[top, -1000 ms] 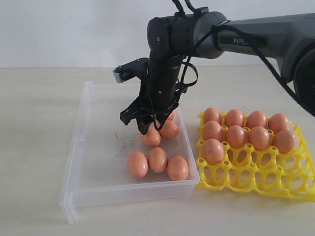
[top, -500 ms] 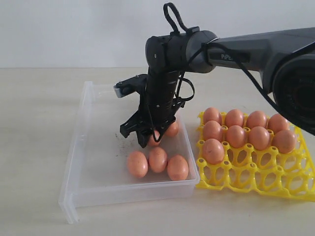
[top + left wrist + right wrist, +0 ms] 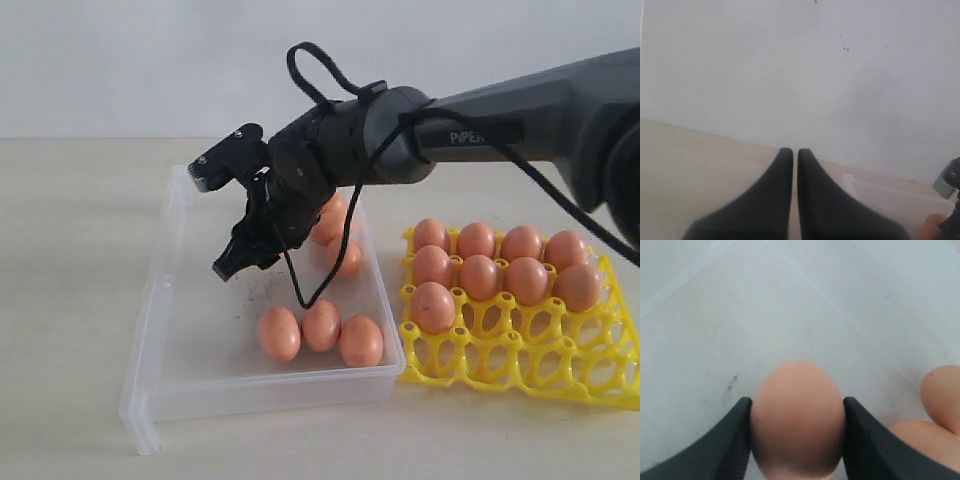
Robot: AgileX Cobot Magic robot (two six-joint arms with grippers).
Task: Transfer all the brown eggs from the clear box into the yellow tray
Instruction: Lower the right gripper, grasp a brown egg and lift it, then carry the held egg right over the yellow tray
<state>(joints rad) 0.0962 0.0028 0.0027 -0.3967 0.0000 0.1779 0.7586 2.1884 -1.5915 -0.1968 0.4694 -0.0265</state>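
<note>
- My right claw (image 3: 796,440) clasps one brown egg (image 3: 797,415) over the clear box (image 3: 210,340).
- Next, I should carry it toward three o'clock and lower it gently into an empty yellow tray (image 3: 520,370) cup.

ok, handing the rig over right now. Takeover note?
Left gripper: shut, empty, away from the eggs.
Right gripper: shut on one brown egg, tilted over the clear box.
Yellow tray: nine eggs. The two back rows are full and one sits in the third row, so seven cups are free.
In the box: three loose eggs near the front wall, and at least two more partly hidden behind the arm.
Left to do: put the held egg in a free cup, then move the rest.
</note>
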